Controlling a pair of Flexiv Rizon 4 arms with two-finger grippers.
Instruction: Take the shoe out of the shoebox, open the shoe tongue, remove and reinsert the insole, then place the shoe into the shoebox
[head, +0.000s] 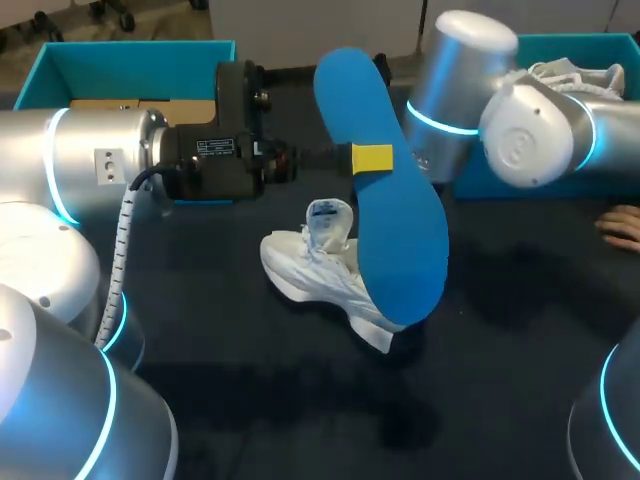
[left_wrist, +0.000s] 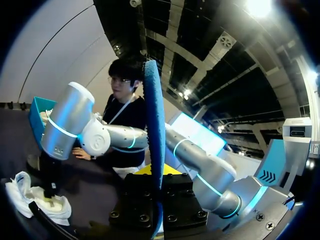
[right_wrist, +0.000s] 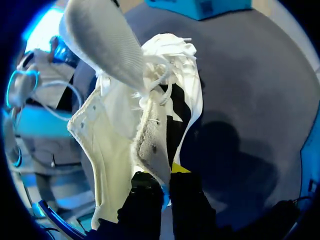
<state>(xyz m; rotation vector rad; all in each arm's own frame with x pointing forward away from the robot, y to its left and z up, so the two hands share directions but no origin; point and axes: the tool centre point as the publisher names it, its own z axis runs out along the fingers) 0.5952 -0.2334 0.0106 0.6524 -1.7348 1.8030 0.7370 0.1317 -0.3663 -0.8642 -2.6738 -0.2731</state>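
Left jaws clamp blue foam insole (head: 395, 230) aloft; right jaws grip white mesh sneaker (head: 310, 272), steadying it for reinsertion.

The table (right_wrist: 250, 90) is a dark, matte grey sheet, plain all over. Just beside the right claw (right_wrist: 167, 175) a broad soft shadow (right_wrist: 230, 150) darkens it. Farther ahead of the claw the surface takes more light and reads paler grey.
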